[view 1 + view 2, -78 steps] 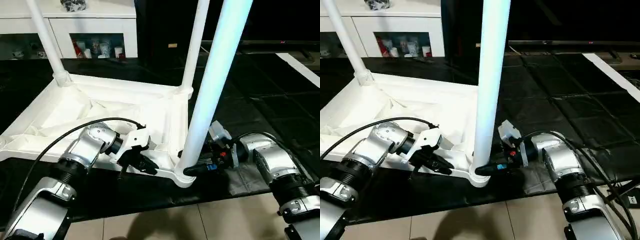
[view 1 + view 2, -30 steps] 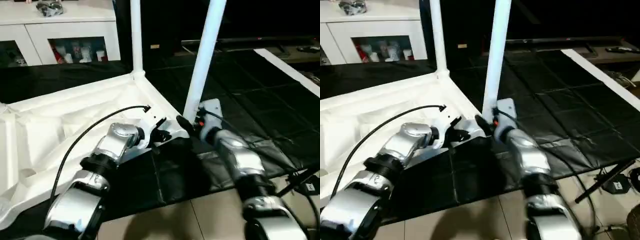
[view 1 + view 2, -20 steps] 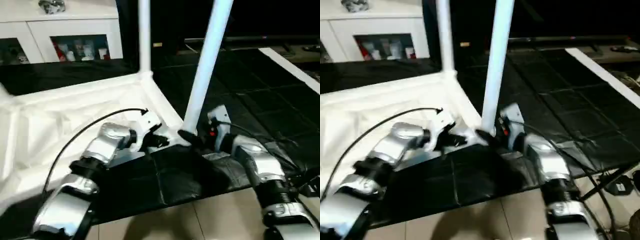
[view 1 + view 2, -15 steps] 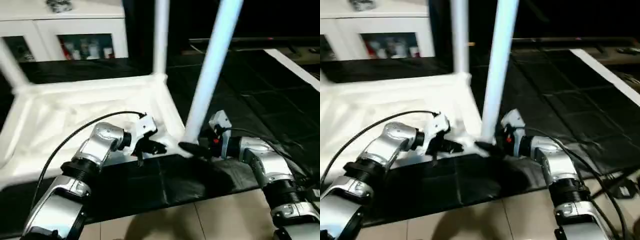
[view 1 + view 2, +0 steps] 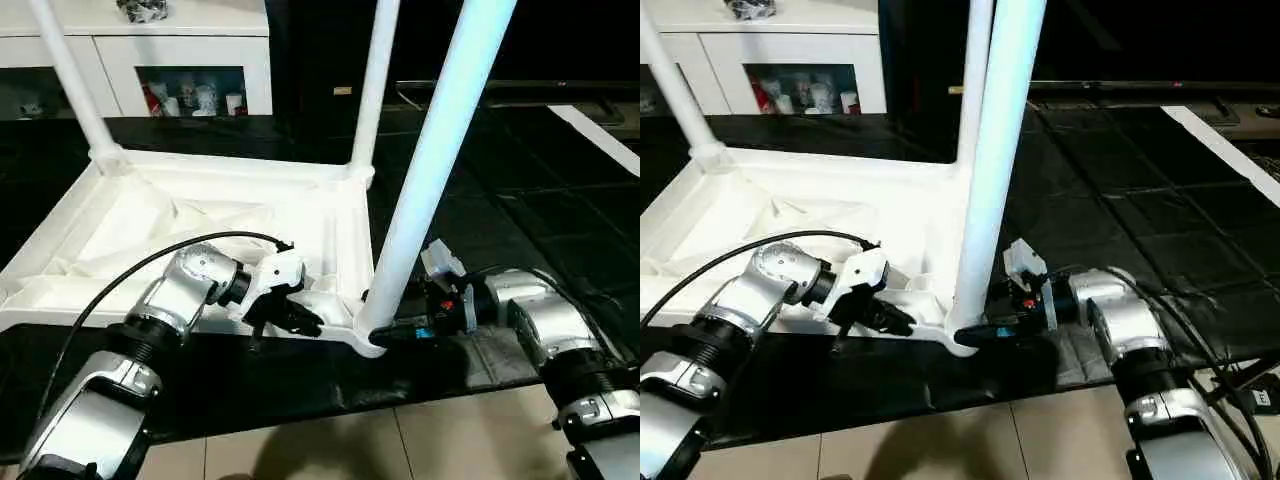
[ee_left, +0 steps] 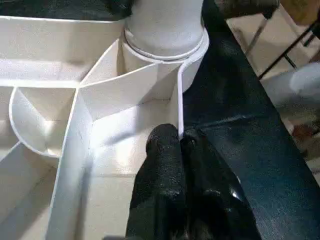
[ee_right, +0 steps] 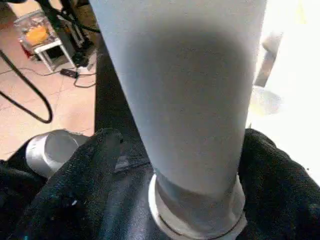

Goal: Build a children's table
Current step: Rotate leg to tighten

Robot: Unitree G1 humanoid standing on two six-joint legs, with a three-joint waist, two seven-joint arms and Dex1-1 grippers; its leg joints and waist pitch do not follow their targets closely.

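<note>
The children's table lies upside down on a black mat, its white ribbed top [image 5: 200, 215] facing up. Three legs stand in corner sockets: far left [image 5: 72, 85], far right [image 5: 372, 95] and near right [image 5: 430, 190]. My left gripper [image 6: 179, 137] is shut on the thin near rim of the top, just beside the near right socket [image 6: 165, 35]. My right gripper [image 5: 385, 333] sits at the foot of the near right leg [image 7: 190, 100]. Its black fingers [image 7: 95, 165] stand one on each side of the leg, with a gap showing on one side.
A white glass-door cabinet [image 5: 180, 50] with small items stands at the back left. The black mat [image 5: 520, 200] stretches to the right and ends in a white strip [image 5: 600, 125]. Tiled floor [image 5: 400, 440] lies in front of the mat; cables [image 7: 30, 95] run over it.
The whole picture is nearly the same as before. Both grippers keep their places, the left on the rim and the right at the leg's foot.
</note>
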